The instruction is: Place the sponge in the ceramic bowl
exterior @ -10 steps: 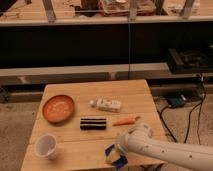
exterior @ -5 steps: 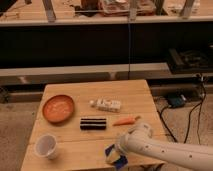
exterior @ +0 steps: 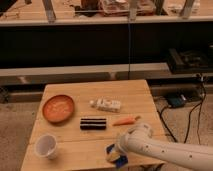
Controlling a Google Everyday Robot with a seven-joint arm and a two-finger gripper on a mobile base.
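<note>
Finding the sponge (exterior: 116, 156) well apart from the ceramic bowl (exterior: 58, 108), lying nearer the camera and off to the bowl's right as viewed, showing blue at its edges and a paler patch between. Noting the gripper (exterior: 118, 151) hanging right at it, equally far from the bowl; not managing to tell whether gripping the sponge or merely standing over it. Checking against the past second: seeing only the gripper's jaws closing, with sponge, gripper and white arm (exterior: 167, 150) all keeping the same spot relative to the bowl. Reading that, as judgement only, as a grasp under way at the pickup point, not a carry toward the bowl. Seeing the bowl's speckled centre lying bare, so counting the placement as still outstanding. Logging the rest on the wooden table (exterior: 75, 92): black striped block (exterior: 93, 123) just right of the bowl and slightly nearer the camera; white packet (exterior: 106, 104) right of the bowl at about its level; orange carrot-like piece (exterior: 125, 120) farther right again; whitish cup (exterior: 46, 146) nearer the camera than the bowl.
</note>
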